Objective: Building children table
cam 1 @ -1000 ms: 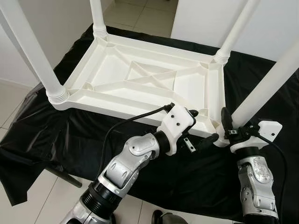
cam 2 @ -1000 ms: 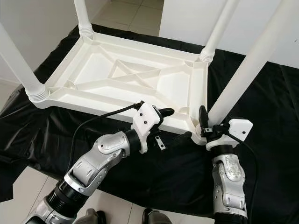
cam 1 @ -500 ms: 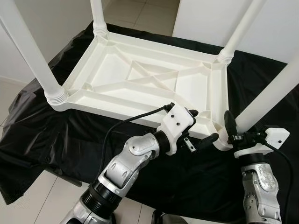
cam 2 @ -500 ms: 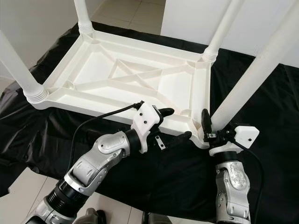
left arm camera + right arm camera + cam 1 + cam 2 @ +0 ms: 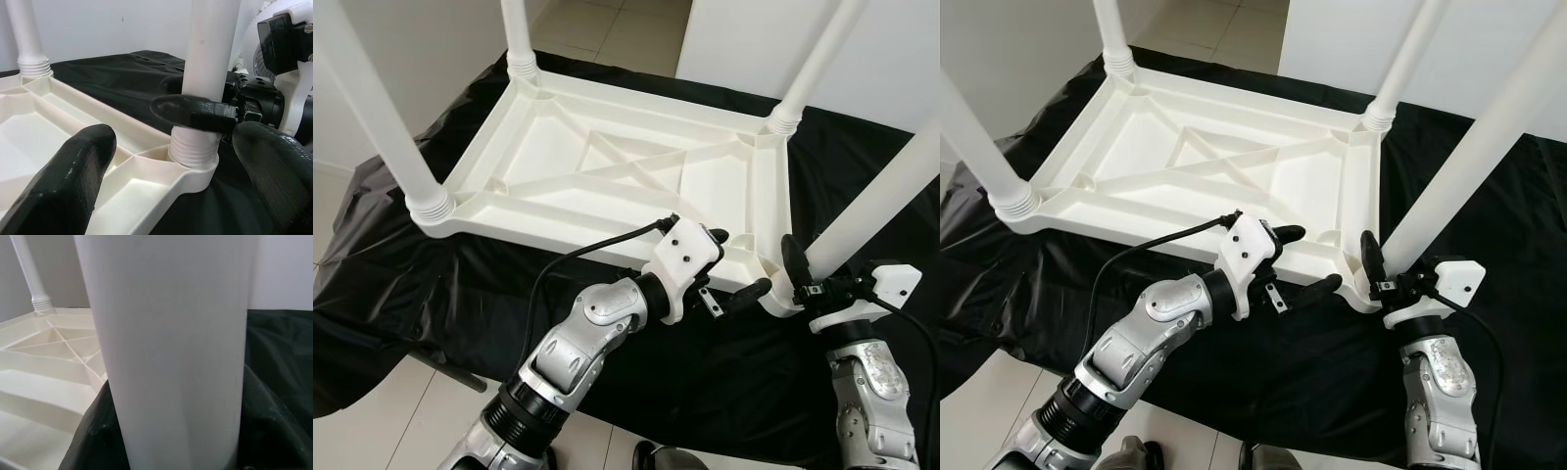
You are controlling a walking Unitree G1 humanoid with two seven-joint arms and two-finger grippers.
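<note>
Table (image 5: 607,166), white plastic, upside down on black sheet (image 5: 460,284), four legs up, no readable writing. Right gripper (image 5: 800,272) clamped around near-right leg (image 5: 876,201) just above its threaded socket. Left gripper (image 5: 736,264) beside it, fingers spread wide, straddling table's corner rim.

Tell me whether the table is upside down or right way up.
Upside down: the tabletop lies ribbed underside up on the black sheet, legs pointing upward.

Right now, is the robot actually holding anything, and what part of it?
Yes. The right gripper clasps the near-right table leg low down, just above its threaded base in the corner socket. The left gripper is open at the tabletop's rim, holding nothing.
</note>
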